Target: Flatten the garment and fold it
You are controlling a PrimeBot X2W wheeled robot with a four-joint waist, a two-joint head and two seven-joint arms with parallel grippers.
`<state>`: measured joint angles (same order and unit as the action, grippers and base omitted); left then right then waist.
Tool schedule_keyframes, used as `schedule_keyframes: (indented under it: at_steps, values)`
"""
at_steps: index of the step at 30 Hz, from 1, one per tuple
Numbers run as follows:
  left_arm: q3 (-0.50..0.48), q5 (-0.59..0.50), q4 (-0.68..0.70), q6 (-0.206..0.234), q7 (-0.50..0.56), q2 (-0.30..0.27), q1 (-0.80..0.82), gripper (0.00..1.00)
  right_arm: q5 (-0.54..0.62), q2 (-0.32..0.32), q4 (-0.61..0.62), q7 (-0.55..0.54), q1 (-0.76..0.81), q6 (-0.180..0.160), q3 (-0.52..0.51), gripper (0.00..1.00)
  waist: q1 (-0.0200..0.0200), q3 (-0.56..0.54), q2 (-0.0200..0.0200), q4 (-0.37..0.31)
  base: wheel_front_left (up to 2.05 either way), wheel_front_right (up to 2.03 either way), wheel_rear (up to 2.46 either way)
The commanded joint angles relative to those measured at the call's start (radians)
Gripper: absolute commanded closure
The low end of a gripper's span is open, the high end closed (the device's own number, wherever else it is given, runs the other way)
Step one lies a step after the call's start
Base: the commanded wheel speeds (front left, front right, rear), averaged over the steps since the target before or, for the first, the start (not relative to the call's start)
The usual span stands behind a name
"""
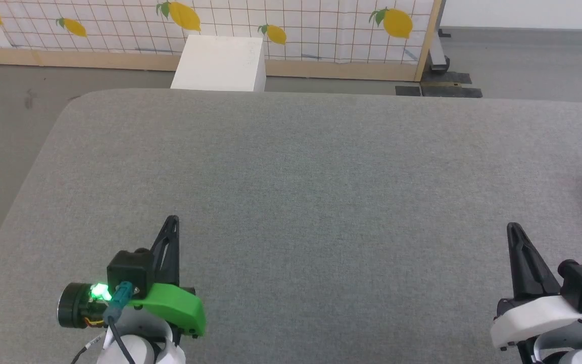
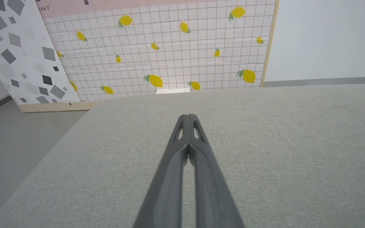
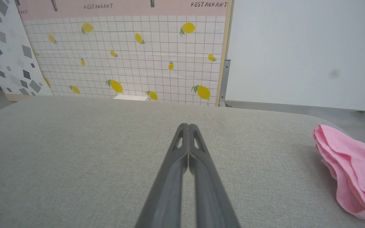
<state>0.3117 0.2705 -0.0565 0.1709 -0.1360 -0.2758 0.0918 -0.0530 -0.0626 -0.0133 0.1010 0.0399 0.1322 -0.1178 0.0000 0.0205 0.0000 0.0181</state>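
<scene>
Pink shorts (image 3: 353, 171), soft and bunched in wrinkled folds, at the right edge of the gray cloth-covered table (image 1: 291, 177), left claw (image 2: 188, 116) pressed together over the cloth, white box (image 1: 220, 63) beyond the far edge, lemon-print screen (image 1: 296, 25) behind, right claw (image 3: 188, 125) together, near the shorts, not touching.
</scene>
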Motion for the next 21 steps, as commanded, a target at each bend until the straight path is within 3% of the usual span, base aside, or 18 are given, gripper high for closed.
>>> schedule_keyframes:
  at_steps: [1,21]
  values:
    - [-0.014,-0.019,0.004,-0.009,0.004,0.013,-0.019,1.00,0.011,0.003,0.005,-0.007,-0.015,-0.001,0.006,1.00,0.0000,0.000,0.0000,0.000,0.00,0.00,0.00]
    - [-0.093,-0.085,0.018,-0.051,0.039,0.069,-0.039,1.00,0.022,0.006,0.007,-0.032,-0.022,-0.001,0.036,1.00,0.0000,-0.006,0.0000,-0.005,0.00,0.00,0.00]
